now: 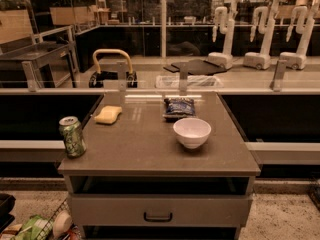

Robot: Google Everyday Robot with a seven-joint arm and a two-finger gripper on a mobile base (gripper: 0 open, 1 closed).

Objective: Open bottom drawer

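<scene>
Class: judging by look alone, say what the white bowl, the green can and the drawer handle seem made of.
The white bowl: likely glazed ceramic or plastic, smooth, glossy. The green can: thin printed metal, silvery rim on top. The drawer handle: dark, probably metal, slim bent bar. The gripper is out of view.
</scene>
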